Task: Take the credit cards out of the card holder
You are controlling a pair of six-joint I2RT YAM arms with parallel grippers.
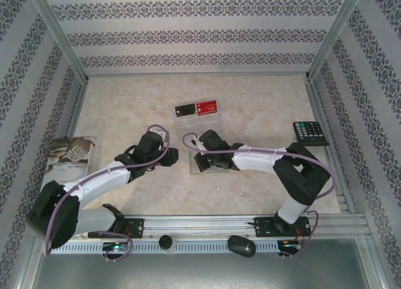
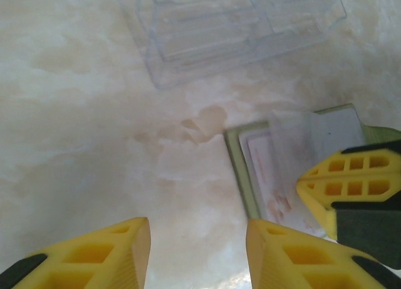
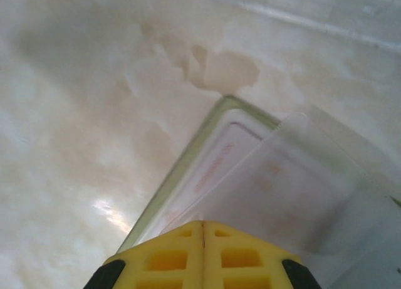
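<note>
We see the olive-green card holder (image 3: pixel 178 173) lying open on the marbled table (image 1: pixel 263 101), with one of its see-through sleeve pages sticking out. The right jaws are clenched tight over the holder; we cannot tell whether they pinch that page. The left jaws stand released and empty just beside the holder. Farther back, a black card (image 1: pixel 185 110) and a red card (image 1: pixel 207 106) rest at a clear tray (image 2: pixel 207 44).

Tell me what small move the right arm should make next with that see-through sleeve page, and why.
Probably pull the right gripper back slowly, turning over the see-through sleeve page of the card holder. Its jaws are shut, seemingly pinching the page's edge, and the page is part of the holder. The left gripper hangs open beside the holder, not pinning it, so go gently.
</note>
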